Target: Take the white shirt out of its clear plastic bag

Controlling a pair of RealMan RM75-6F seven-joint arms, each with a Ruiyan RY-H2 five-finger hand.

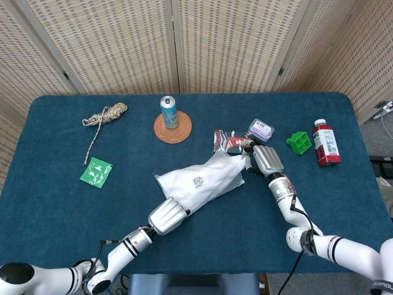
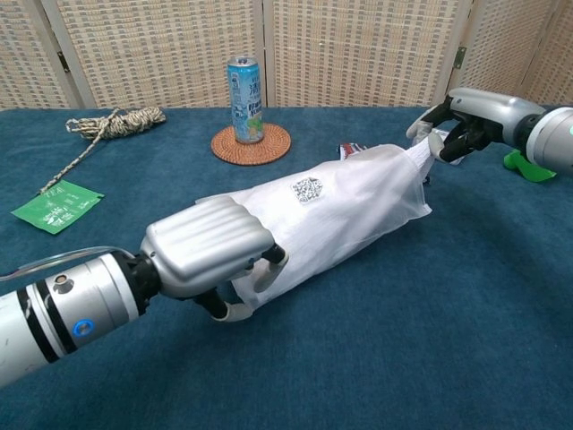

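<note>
left robot hand [image 2: 208,253] grips the plastic bag [image 2: 331,215], right robot hand [image 2: 458,125] pinches its shirt end beside a snack packet [image 1: 223,140].

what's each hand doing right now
Left hand: grips the near end of the clear plastic bag.
Right hand: pinches the white shirt sticking out the far end.

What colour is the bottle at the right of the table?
Red, with a white label; the bottle shows best in the head view.
</note>
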